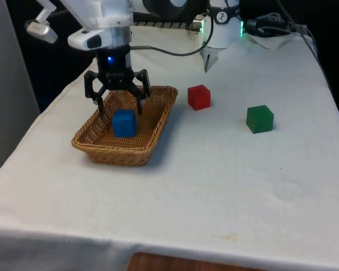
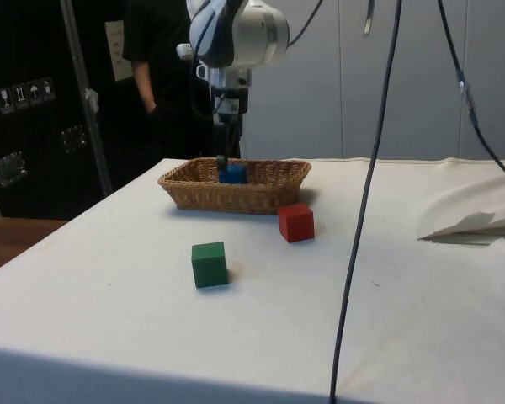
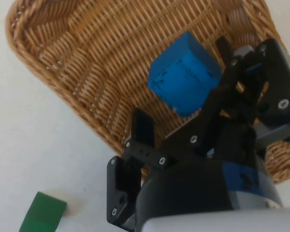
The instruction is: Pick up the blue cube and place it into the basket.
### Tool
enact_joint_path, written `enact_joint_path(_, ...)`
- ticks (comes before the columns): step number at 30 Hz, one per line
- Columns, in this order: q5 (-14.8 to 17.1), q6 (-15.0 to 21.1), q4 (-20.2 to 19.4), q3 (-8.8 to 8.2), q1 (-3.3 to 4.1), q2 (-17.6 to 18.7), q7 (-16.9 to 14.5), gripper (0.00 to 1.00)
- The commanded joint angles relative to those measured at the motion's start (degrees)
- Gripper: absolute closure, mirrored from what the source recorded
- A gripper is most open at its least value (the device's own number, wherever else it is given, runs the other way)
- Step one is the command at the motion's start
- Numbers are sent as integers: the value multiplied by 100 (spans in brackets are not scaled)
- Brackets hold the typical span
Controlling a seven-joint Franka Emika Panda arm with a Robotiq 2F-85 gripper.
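Blue cube point(image 1: 124, 122) sat inside the wicker basket point(image 1: 157, 131) at the moment you looked, resting on the woven floor roughly at the basket's centre. Your gripper point(image 1: 120, 106) hung just above it with its fingers spread wide, one to each side of the cube and touching neither face, so nothing was pinched.

From the front view you could read that spread plainly, and you could see the red cube point(image 1: 199, 96) lying on the white cloth point(image 1: 226, 186) at about 2 o'clock from the basket, with the green cube point(image 1: 260, 118) farther out at 3 o'clock, well apart from both.

From the side view the basket's near wall point(image 2: 236, 199) hid most of the blue cube point(image 2: 232, 174); you saw just its top above the rim, under the gripper point(image 2: 225, 156). That view also showed a person in dark clothing point(image 2: 156, 76) standing behind the table.

From the wrist view you saw the blue cube point(image 3: 184, 79) tilted against the weave, free of both fingers point(image 3: 143, 133).
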Motion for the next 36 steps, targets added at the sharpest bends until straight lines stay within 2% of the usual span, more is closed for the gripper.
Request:
enact_joint_path(1, -92, -86, -23, -80, 57, -80, 92, 0)
enact_joint_path(4, -115, -183, -17, -109, 69, -178, 126, 0)
enact_joint_path(5, -29, -138, -6, -40, 17, -143, 34, 0)
enact_joint_path(6, -120, -218, -17, -120, 74, -212, 132, 0)
enact_joint_path(7, -132, -281, -11, -138, 80, -281, 143, 0)
enact_joint_path(13, -223, -510, 11, -166, 80, -516, 235, 0)
enact_joint_path(14, -143, -464, 6, -109, 34, -510, 149, 0)
enact_joint_path(15, -241, -544, 17, -172, 80, -556, 252, 0)
enact_joint_path(22, -344, -831, 80, -201, 86, -814, 361, 0)
enact_joint_path(23, -246, -779, 80, -143, 34, -791, 269, 0)
enact_joint_path(24, -252, -814, 86, -143, 34, -825, 275, 0)
enact_joint_path(25, -361, -894, 92, -201, 86, -871, 384, 0)
enact_joint_path(30, -556, -1049, 115, -189, 132, -1014, 550, 0)
enact_joint_path(32, -625, -1089, 126, -178, 143, -1049, 619, 0)
enact_joint_path(33, -521, -1014, 103, -138, 97, -1037, 521, 0)
enact_joint_path(34, -665, -1112, 138, -178, 160, -1066, 659, 0)
enact_joint_path(36, -739, -1175, 172, -172, 178, -1089, 728, 0)
